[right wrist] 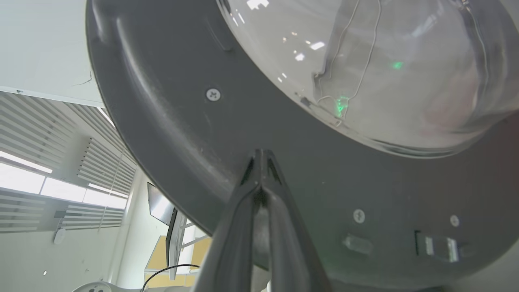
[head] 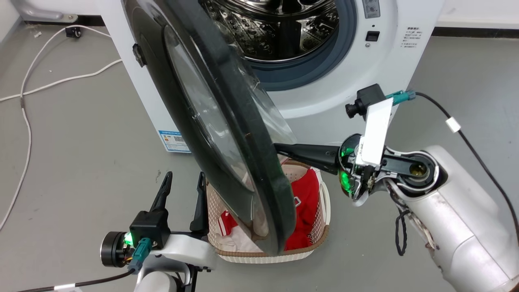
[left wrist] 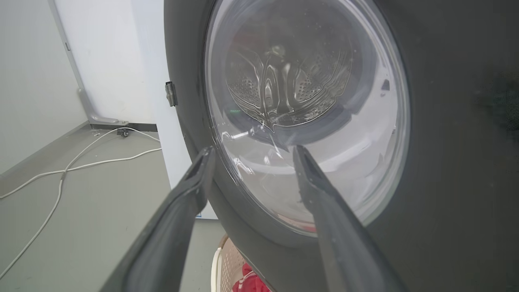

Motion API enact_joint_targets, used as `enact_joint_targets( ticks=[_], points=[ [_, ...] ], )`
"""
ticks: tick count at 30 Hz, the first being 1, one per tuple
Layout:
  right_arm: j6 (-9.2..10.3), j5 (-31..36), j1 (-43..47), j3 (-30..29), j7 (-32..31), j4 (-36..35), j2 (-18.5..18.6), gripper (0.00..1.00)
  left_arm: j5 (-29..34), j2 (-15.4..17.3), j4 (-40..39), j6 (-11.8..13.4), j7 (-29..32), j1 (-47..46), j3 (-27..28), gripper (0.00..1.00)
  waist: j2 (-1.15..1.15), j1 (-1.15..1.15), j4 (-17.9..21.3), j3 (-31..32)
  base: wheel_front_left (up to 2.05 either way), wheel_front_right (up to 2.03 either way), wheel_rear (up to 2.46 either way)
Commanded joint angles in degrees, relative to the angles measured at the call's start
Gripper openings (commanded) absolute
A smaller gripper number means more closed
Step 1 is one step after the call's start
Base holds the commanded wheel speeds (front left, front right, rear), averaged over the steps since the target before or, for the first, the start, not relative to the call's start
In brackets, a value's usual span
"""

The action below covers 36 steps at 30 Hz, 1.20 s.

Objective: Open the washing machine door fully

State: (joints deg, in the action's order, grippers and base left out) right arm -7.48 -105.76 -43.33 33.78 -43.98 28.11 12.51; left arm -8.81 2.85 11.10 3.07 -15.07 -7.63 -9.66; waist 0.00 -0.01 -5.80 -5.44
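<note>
Door (head: pixel 247 134) is swung out from the washer (head: pixel 324 97), hinged on the washer's left side and nearly edge-on in the head view. Drum (head: pixel 275 28) is exposed.

Right gripper (head: pixel 284 148) is in front of the washer, on the door's inner side. Fingers are pressed together with nothing between them. In the right wrist view the tips (right wrist: pixel 259 156) sit against the grey inner ring, just below the glass bowl.

Left gripper (head: pixel 183 182) is further out from the washer, on the door's outer side. Fingers are spread and holding nothing, and look short of the glass in the left wrist view.

Laundry basket (head: pixel 320 227) with a red garment (head: pixel 304 202) sits on the floor in front of the washer, under the door's lower edge. White cable (head: pixel 28 121) lies left of the washer.
</note>
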Motion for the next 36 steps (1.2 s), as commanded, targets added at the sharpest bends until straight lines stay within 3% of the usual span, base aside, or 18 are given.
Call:
enact_joint_targets(
  ticks=[1,8,18,23,27,34,35,36],
  points=[
    [-0.02,-0.4,1.1,0.4,0.6,-0.9,-0.7,0.0,0.0,0.1,0.0,-0.1,-0.2,0.5,0.1,1.0,0.0,0.01,-0.1,0.2,0.0,0.0,0.0],
    [-0.01,0.1,2.8,1.2,5.8,-2.3,-1.1,0.0,-0.3,0.1,-0.1,0.2,-0.2,1.2,0.0,1.0,0.0,0.01,-0.3,1.0,0.0,0.0,0.0],
    [-0.01,3.8,6.5,-3.8,21.7,-3.3,0.7,0.0,-0.6,0.1,-0.4,0.5,-0.2,1.9,0.5,1.0,0.0,0.01,0.5,1.7,0.0,0.0,0.0],
    [-0.01,5.3,14.7,-8.9,31.9,-7.2,3.4,0.0,-0.8,0.1,-0.7,1.0,-0.2,2.6,1.2,1.0,0.0,0.01,2.0,2.0,0.0,0.0,0.0],
    [-0.01,6.5,19.9,-10.6,35.9,-9.1,5.0,0.0,-0.6,0.1,-0.6,0.8,-0.2,2.7,1.6,1.0,0.0,0.01,2.5,2.0,0.0,0.0,0.0],
    [-0.01,18.4,27.7,-11.4,49.6,-11.9,9.2,0.0,-0.5,0.0,-0.2,0.6,-0.2,3.3,2.1,1.0,0.0,0.01,2.8,3.4,0.0,0.0,0.0],
    [-0.01,21.1,28.6,-11.1,51.7,-11.9,9.9,0.04,-0.5,0.1,-0.2,0.6,-0.2,3.5,2.1,1.0,0.0,0.01,2.8,3.6,0.0,0.0,0.0],
    [-0.01,24.1,29.3,-10.9,54.0,-11.5,10.7,0.36,-0.5,0.1,-0.1,0.6,-0.2,3.6,2.2,1.0,0.0,0.01,2.8,3.8,0.0,0.0,0.0]
  ],
)
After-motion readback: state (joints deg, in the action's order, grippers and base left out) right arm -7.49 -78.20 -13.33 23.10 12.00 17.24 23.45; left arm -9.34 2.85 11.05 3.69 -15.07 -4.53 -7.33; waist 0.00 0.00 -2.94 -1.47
